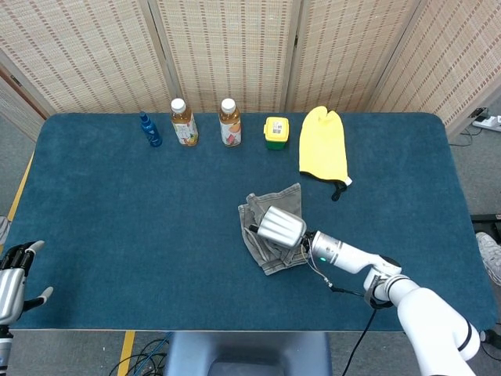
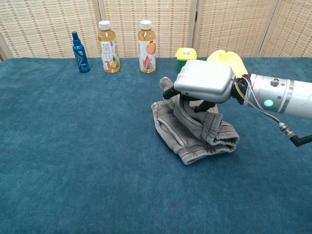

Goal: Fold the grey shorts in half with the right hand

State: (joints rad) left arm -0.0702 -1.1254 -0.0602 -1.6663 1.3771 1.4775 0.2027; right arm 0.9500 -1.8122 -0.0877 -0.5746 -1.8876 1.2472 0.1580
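While my right hand (image 2: 203, 81) hovers palm-down over the blue table (image 1: 117, 204), fingers pinching the grey shorts (image 2: 195, 134) doubled over mid-table, yellow mitt (image 1: 324, 153) behind, my left hand (image 1: 14, 276) off the near-left edge, fingers spread, holding nothing.

Even, bright overhead light fills both sharp views, leaving only a soft shadow on the dark blue felt-covered counter (image 2: 73, 161) at 5 o'clock of the crumpled grey cloth shorts (image 2: 195, 134).
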